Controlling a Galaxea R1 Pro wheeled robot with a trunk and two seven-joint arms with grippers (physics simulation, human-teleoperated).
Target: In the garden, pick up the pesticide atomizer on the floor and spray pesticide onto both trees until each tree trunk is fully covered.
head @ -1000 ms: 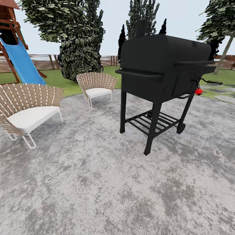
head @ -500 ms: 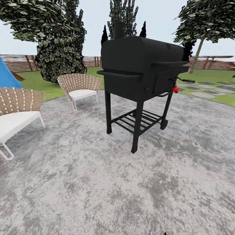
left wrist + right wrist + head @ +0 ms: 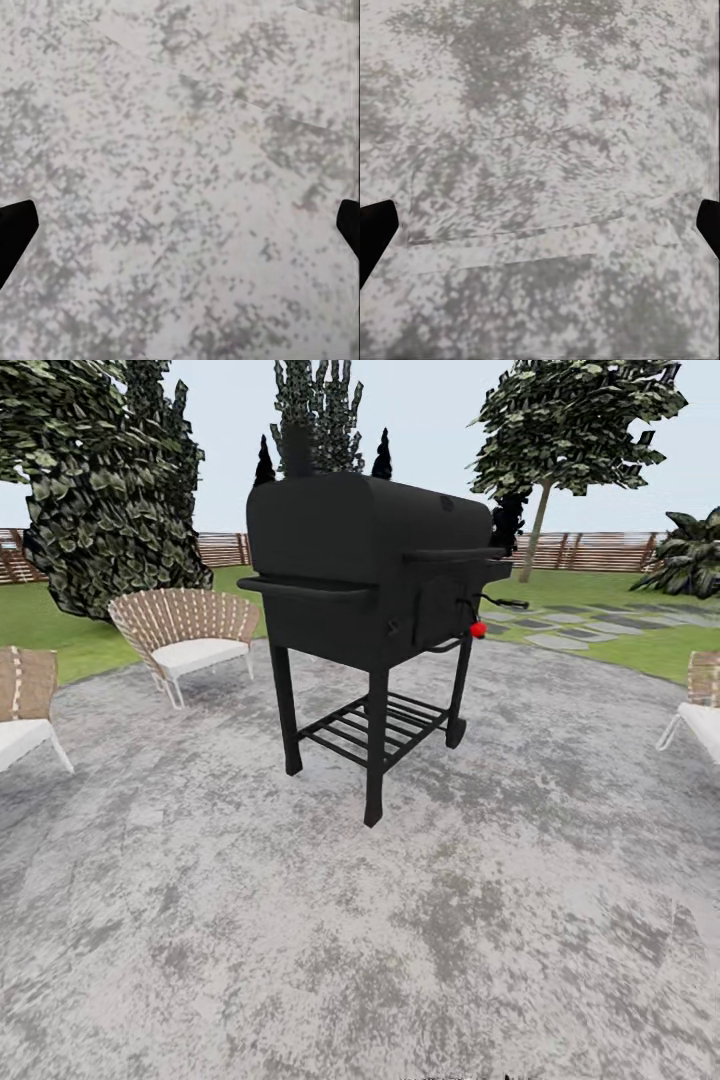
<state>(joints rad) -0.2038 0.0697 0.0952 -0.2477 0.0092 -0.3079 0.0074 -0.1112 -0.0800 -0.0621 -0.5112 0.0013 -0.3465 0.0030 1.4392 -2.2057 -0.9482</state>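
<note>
The pesticide atomizer is out of view. Far back on the right, by the fence, a tree (image 3: pixel 575 420) with a bare leaning trunk (image 3: pixel 538 525) and a flaky green crown rises from the lawn. In the left wrist view my left gripper (image 3: pixel 180 229) is open, its dark fingertips (image 3: pixel 15 229) wide apart above grey mottled paving. My right gripper (image 3: pixel 540 229) is open too, over the same kind of paving, with nothing between its fingertips (image 3: pixel 375 229).
A black barbecue grill (image 3: pixel 370 590) on legs stands straight ahead on the round grey paving (image 3: pixel 300 920). Wicker chairs sit at the left (image 3: pixel 185 630), far left (image 3: pixel 25 705) and right edge (image 3: pixel 700 710). Bushy dark trees (image 3: pixel 105 490), a palm (image 3: pixel 690 555), the lawn and the fence (image 3: pixel 600 550) lie beyond.
The head view has swung to the right: the grill and chairs slid leftward in the picture, the blue slide left it, and the palm and right chair came in.
</note>
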